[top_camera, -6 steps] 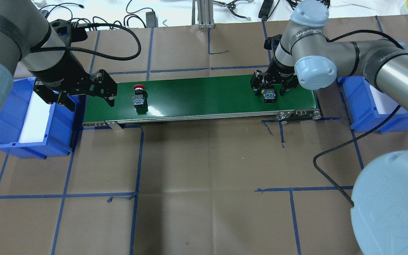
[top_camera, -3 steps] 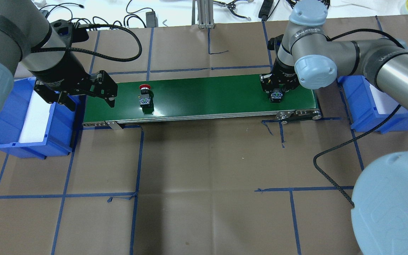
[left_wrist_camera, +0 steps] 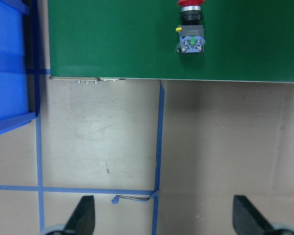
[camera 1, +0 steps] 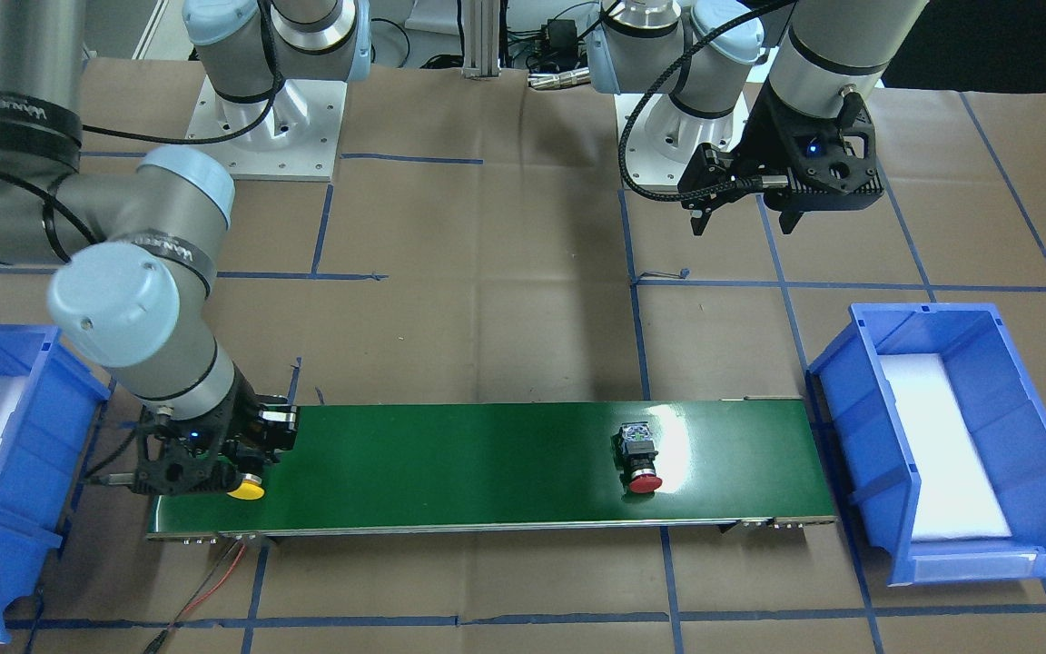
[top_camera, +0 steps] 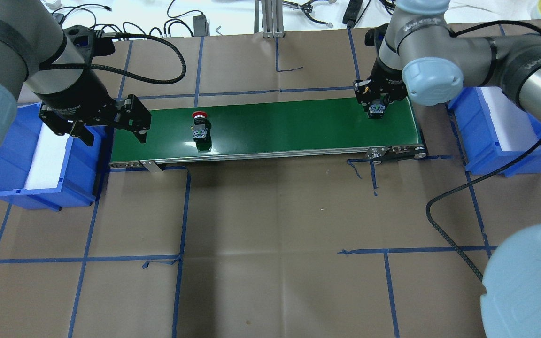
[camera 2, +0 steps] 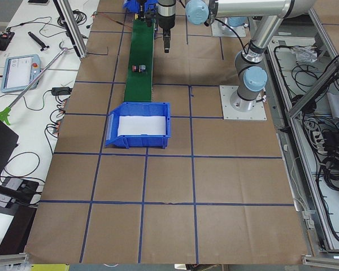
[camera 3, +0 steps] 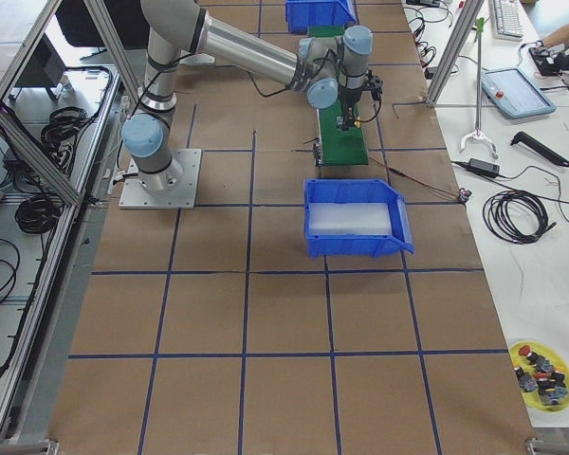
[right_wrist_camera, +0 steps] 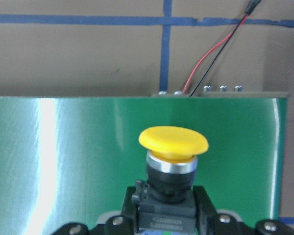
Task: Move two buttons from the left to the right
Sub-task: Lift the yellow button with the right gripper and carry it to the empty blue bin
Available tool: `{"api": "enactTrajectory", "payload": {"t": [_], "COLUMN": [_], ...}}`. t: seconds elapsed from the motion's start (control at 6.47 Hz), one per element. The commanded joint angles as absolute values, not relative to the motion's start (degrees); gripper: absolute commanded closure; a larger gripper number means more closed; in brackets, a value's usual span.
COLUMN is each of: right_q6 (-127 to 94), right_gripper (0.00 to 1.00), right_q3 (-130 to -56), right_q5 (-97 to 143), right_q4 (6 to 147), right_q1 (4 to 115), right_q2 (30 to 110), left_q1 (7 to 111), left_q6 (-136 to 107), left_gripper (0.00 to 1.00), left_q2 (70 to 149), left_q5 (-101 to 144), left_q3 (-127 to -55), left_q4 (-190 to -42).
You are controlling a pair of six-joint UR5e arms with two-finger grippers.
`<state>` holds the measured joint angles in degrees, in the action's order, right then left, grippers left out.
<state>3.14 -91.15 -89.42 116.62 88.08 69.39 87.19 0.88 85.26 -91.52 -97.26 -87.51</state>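
Observation:
The yellow-capped button (right_wrist_camera: 173, 144) is held over the right end of the green conveyor belt (top_camera: 280, 124), with my right gripper (top_camera: 377, 102) shut on its black body. From the front, its yellow cap (camera 1: 246, 490) sticks out of the right gripper (camera 1: 237, 454). The red-capped button (top_camera: 201, 128) lies on its side on the left part of the belt, also seen in the front view (camera 1: 639, 459) and the left wrist view (left_wrist_camera: 191, 30). My left gripper (top_camera: 111, 131) hangs open and empty over the table on the near side of the belt, to the left of the red button.
A blue bin (top_camera: 40, 155) with a white liner stands past the belt's left end. A second blue bin (top_camera: 500, 136) stands past the right end, beside the right arm. Brown paper with blue tape lines covers the table. Cables lie along the far edge.
The red button has ridden rightward along the belt. My right gripper has shut on the yellow button and carried it right and toward the far edge. The left gripper has barely moved.

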Motion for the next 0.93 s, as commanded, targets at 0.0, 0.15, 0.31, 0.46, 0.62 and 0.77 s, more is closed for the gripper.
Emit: {"api": "enactTrajectory", "payload": {"t": [0.0,0.15,0.31,0.46,0.62,0.77], "right_q6": [12.67,20.31,27.96,31.60,33.47,33.83], "right_gripper": [0.94,0.94,0.94,0.95,0.95,0.95], "right_q3": [-90.53,-90.61,-90.88,-91.14,-91.66,-94.19], "right_q5": [-89.82,-89.13,-88.77,-88.68,-88.68,-88.77], "right_q4": [110.77,109.09,109.25,110.64,112.92,115.46], "right_q1": [79.51,70.93,62.92,59.01,58.71,58.28], "right_q2": [75.91,77.59,76.65,75.25,73.84,73.22], "left_q1": [87.19,87.19,87.54,87.63,87.71,87.71], "left_q6": [0.18,0.09,-0.09,-0.09,-0.17,-0.18], "left_gripper": [0.00,0.00,0.00,0.00,0.00,0.00], "left_q2": [85.69,85.69,85.69,85.69,85.69,85.69], "left_q5": [-91.23,-91.23,-91.23,-91.67,-91.32,-91.41], "left_q3": [-96.95,-96.94,-96.94,-97.03,-97.03,-97.03], "left_q4": [-87.45,-87.45,-87.45,-87.45,-87.45,-87.45]}}
